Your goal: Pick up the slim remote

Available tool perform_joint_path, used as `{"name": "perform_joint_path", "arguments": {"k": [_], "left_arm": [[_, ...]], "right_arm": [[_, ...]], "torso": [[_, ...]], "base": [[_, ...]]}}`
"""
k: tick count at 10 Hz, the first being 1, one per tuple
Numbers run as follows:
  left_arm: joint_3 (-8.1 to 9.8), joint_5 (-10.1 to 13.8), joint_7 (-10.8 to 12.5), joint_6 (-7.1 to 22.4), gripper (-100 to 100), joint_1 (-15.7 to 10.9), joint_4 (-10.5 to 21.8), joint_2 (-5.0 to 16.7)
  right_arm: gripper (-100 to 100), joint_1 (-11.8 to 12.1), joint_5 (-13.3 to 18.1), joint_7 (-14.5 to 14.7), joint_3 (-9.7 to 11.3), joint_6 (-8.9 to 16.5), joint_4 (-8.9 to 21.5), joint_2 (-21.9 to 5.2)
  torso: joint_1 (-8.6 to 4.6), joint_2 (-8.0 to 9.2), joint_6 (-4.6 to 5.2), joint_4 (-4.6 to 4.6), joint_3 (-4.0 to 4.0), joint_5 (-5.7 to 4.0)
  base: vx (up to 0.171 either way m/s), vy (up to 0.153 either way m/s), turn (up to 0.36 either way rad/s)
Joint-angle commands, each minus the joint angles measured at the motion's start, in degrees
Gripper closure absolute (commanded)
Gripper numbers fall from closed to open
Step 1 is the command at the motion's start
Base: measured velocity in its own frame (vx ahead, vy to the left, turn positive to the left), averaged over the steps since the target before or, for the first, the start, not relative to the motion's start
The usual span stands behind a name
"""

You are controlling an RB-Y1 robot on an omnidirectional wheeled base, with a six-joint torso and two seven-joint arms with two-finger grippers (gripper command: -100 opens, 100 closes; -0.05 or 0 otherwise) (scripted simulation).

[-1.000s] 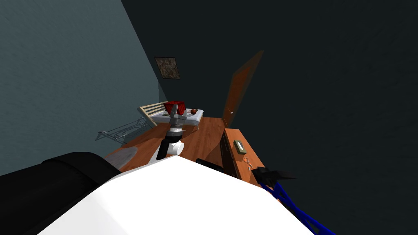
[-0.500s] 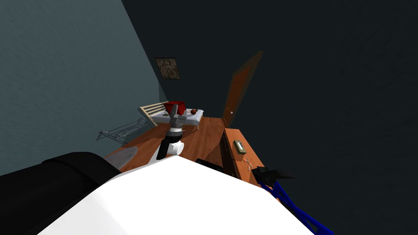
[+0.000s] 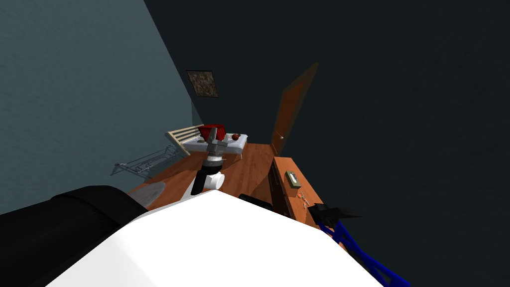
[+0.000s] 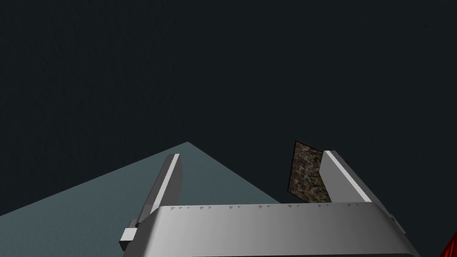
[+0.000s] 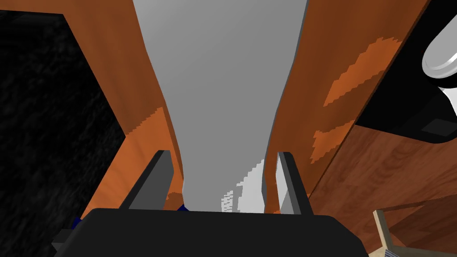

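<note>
The slim remote (image 5: 223, 89) is a long, plain grey bar lying on an orange-brown wooden top (image 5: 357, 53). It runs straight away from my right gripper (image 5: 224, 154). The two dark fingers stand open beside its long sides at the near end, not shut on it. My left gripper (image 4: 252, 155) is open with nothing between its fingers. In the head view it is held up in front of my chest (image 3: 213, 133), away from the remote.
A wooden dresser (image 3: 284, 192) with a small box (image 3: 292, 179) stands at my right, with a black and blue object (image 3: 343, 229) at its near end. Farther off are a bed (image 3: 219, 142), an open door (image 3: 291, 107) and a wire rack (image 3: 144, 163). A black part of my own body is at my left.
The head view has shifted slightly, a small move of my own. The left arm and the furniture stand as before.
</note>
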Motion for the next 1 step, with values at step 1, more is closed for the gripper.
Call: {"name": "perform_joint_path", "arguments": {"k": [1], "left_arm": [[0.00,0.00,0.00,0.00,0,0.00,0.00,0.00]], "right_arm": [[0,0.00,0.00,0.00,0.00,0.00,0.00,0.00]], "torso": [[0.00,0.00,0.00,0.00,0.00,0.00]], "base": [[0.003,0.007,0.002]]}}
